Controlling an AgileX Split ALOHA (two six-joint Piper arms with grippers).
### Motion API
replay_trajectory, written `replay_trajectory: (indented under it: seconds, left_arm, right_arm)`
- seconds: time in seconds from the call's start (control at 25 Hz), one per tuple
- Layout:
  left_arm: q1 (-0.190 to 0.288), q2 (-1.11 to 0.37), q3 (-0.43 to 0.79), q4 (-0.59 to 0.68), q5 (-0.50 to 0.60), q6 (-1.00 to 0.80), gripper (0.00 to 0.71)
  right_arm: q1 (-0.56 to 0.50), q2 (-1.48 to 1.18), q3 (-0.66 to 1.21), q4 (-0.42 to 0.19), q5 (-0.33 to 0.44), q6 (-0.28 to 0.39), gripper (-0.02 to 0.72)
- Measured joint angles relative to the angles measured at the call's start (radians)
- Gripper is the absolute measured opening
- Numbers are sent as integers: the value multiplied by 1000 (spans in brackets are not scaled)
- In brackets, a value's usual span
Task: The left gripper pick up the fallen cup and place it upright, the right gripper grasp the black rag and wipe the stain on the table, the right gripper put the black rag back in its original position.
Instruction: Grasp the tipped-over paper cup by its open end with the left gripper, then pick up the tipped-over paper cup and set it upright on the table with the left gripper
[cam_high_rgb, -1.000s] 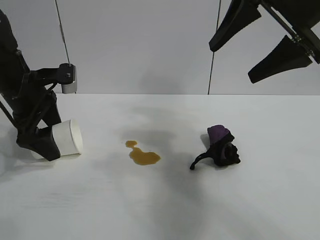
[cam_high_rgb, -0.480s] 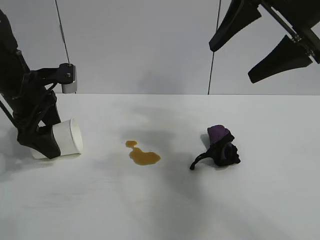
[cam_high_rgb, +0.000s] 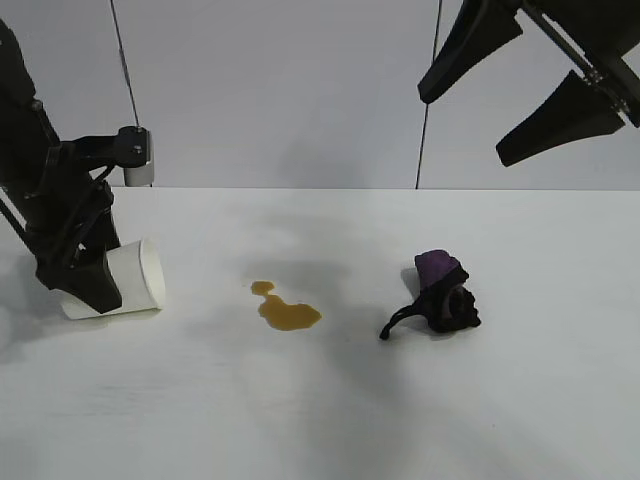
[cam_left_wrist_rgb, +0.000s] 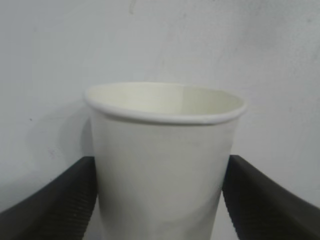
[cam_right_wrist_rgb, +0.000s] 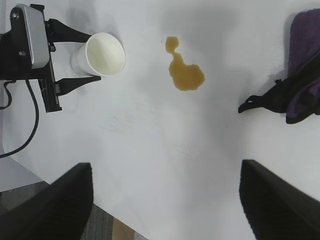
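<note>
The white paper cup (cam_high_rgb: 135, 278) lies on its side at the left of the white table (cam_high_rgb: 300, 400), mouth toward the middle. My left gripper (cam_high_rgb: 95, 285) straddles it, and in the left wrist view both black fingers (cam_left_wrist_rgb: 65, 200) press against the walls of the cup (cam_left_wrist_rgb: 162, 150). The amber stain (cam_high_rgb: 285, 308) sits mid-table, apart from the cup. The black rag (cam_high_rgb: 445, 295) with its purple patch lies to the right. My right gripper (cam_high_rgb: 465, 130) hangs high above the rag, open and empty; its wrist view shows the stain (cam_right_wrist_rgb: 182, 72), the rag (cam_right_wrist_rgb: 300, 95) and the cup (cam_right_wrist_rgb: 102, 54).
The table's near edge (cam_right_wrist_rgb: 115, 220) shows in the right wrist view, with floor beyond it. A plain grey wall stands behind the table. A small white box (cam_high_rgb: 137, 170) sits on the left arm above the cup.
The left fingers have drawn in against the cup, which has shifted slightly. The right arm, stain and rag have not moved.
</note>
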Motion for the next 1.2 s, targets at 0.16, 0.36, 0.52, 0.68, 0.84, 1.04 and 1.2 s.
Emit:
replay_trajectory:
  seconds: [0.16, 0.36, 0.52, 0.68, 0.84, 1.04, 1.2]
  left_arm:
    - [0, 0, 0, 0, 0, -2, 481]
    - [0, 0, 0, -1, 0, -2, 459]
    - [0, 0, 0, -3, 0, -4, 457]
    - [0, 0, 0, -70, -2, -7, 456]
    - [0, 0, -26, -202, -3, 6, 456]
    - [2, 0, -86, -342, 23, 9, 456]
    - [11, 0, -108, -536, 29, 60, 456]
  right_arm:
    - [0, 0, 0, 0, 0, 0, 558]
    - [0, 0, 0, 0, 0, 0, 558]
    - [0, 0, 0, 0, 0, 0, 558]
    - [0, 0, 0, 0, 0, 0, 558]
    - [0, 0, 0, 0, 0, 0, 558]
    - [0, 0, 0, 1, 0, 0, 558]
    - [0, 0, 0, 1, 0, 0, 558]
